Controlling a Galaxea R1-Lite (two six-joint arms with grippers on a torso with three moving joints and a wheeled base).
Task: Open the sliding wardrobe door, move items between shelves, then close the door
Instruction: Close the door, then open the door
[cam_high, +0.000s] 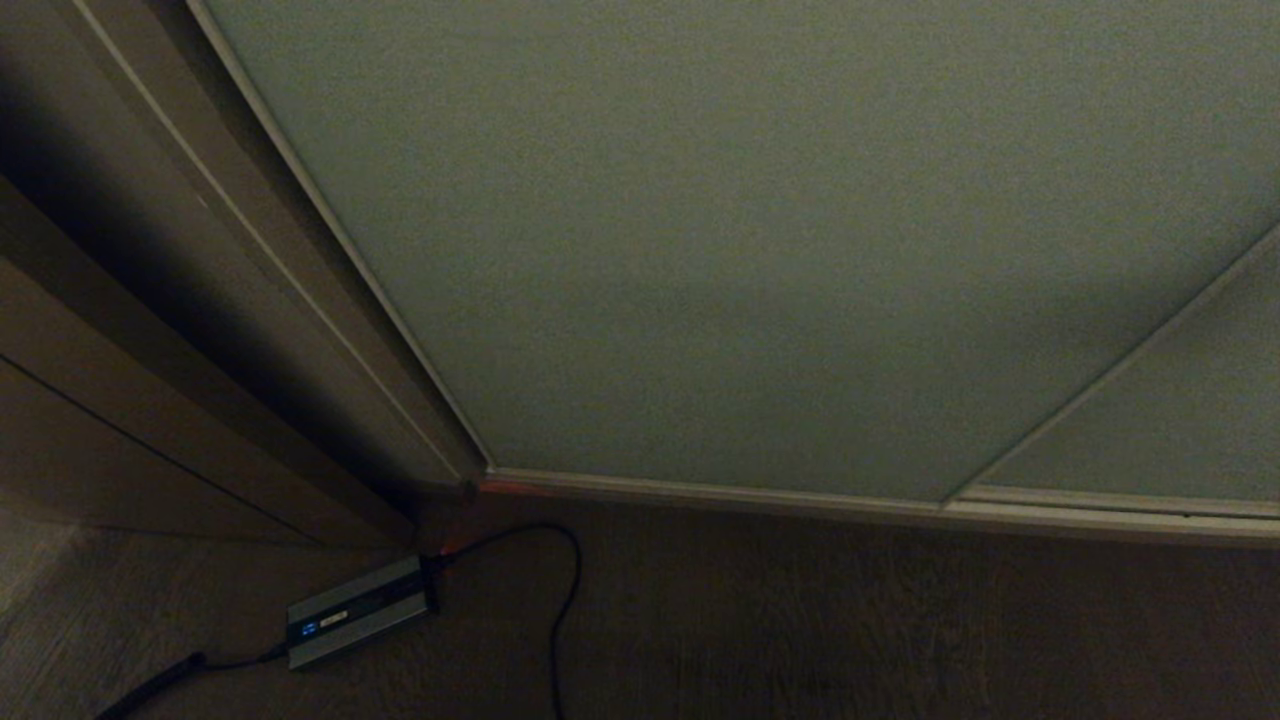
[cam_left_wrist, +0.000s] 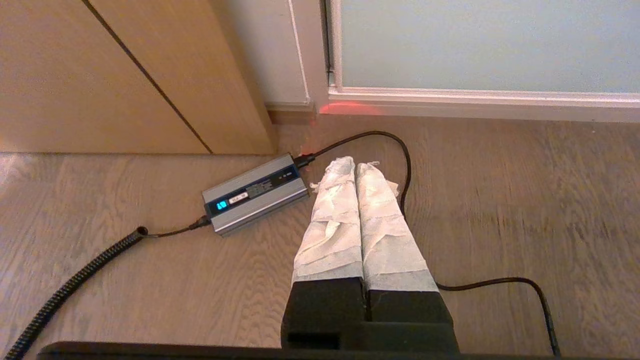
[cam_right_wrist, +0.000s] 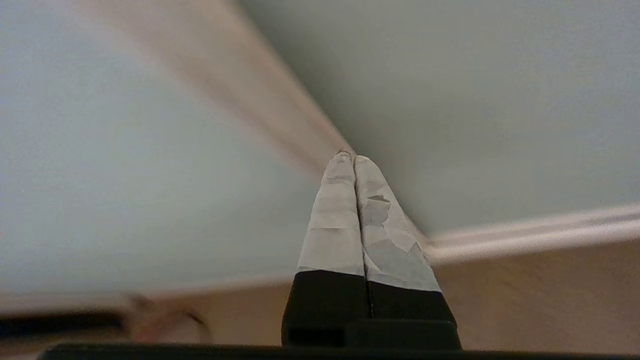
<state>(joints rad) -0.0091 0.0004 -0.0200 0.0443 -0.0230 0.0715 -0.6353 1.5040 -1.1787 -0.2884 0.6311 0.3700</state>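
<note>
Sliding wardrobe door (cam_high: 760, 230) fills my head view, pale grey-green, matte, thin light frame, closed down to the floor track (cam_high: 720, 492). Right gripper (cam_right_wrist: 354, 159) has taped fingers pressed together, tips at what looks like the door's frame edge; blurry. Brown wood-grain panel (cam_high: 120, 400) stands left. Left gripper (cam_left_wrist: 356, 162), also pressed together, hangs over the charger box (cam_left_wrist: 256, 192) and black cable (cam_left_wrist: 400, 160).
</note>
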